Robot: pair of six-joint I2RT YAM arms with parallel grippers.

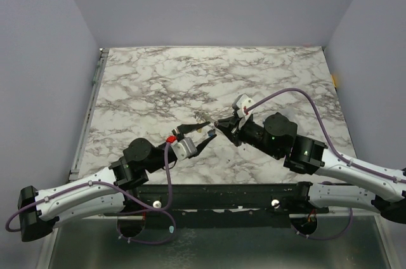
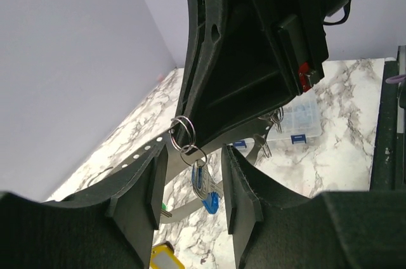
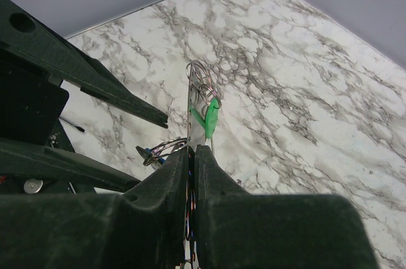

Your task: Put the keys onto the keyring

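**While right clamps the keyring, left stands open around the blue key**

All positions are relative to the right gripper [image 1: 222, 123].

- Right gripper: fingers pressed together on a thin grey metal piece, the keyring [image 3: 189, 107]. It is seen edge-on from the right wrist, so its hoop shape can't be read there. The metal runs straight out past the fingertips.
- Green key [image 3: 209, 120]: against the keyring just beyond the right gripper's fingertips, with small wire loops [image 3: 202, 78] at the far end of the metal. Can't tell whether it is threaded on or only hanging alongside.
- Blue key [image 2: 203, 183]: hangs from a small ring directly under the right gripper's tip, below two overlapping wire coils [image 2: 183, 132] that sit at that tip.
- Left gripper [image 1: 202, 137]: tip to tip with the right gripper above the marble table [image 1: 190, 72]. Fingers [image 2: 136, 202] are apart, one on each side of the blue key. No contact with it is visible.
- Yellow key [image 2: 166, 257]: hanging below the right gripper, only its head partly in view at the frame edge.
- Clear plastic box [image 2: 299, 120]: on the table behind the right gripper, well apart from the keys.
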